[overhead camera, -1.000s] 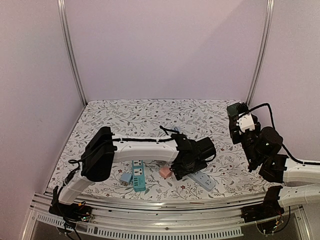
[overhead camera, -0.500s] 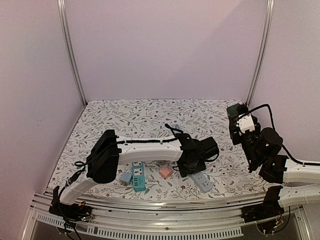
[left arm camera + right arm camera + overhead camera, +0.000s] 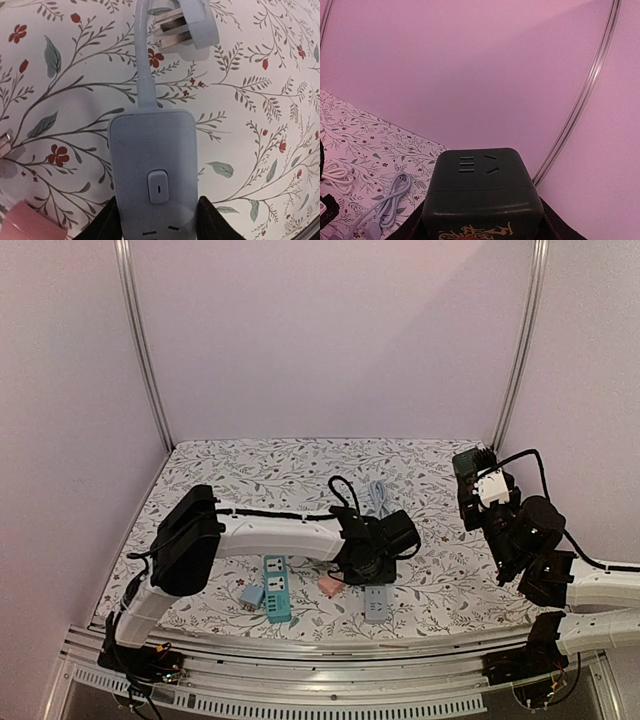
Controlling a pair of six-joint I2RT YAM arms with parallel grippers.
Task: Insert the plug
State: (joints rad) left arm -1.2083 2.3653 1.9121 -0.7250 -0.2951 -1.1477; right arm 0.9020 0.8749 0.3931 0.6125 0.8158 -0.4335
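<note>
Floral cloth (image 3: 300, 465) covers the table between pale lilac walls. We see the left gripper (image 3: 156, 227) closed on the far half of a grey strip (image 3: 152, 165), one finger (image 3: 107, 222) pressed to each long side. A second ago those jaws stood wide and the strip lay slanted toward the near right. Now it points straight from near to far, closer to the centre, and the left arm has swung left with it.

The strip's cord (image 3: 142, 60) runs from its far end to the plug (image 3: 192, 22), which lies flat on the cloth just beyond, prongs showing. From overhead, the coiled cord beyond the wrist shows more fully than before.

A pink adapter (image 3: 331, 585) sits just left of the strip, then a teal strip (image 3: 277, 590) and a small blue adapter (image 3: 251, 595), none of them moved. At the right edge, the right gripper (image 3: 484, 227) grips a dark green cube (image 3: 482, 195) clear of the cloth, its socket face pointing up, unchanged from before.
</note>
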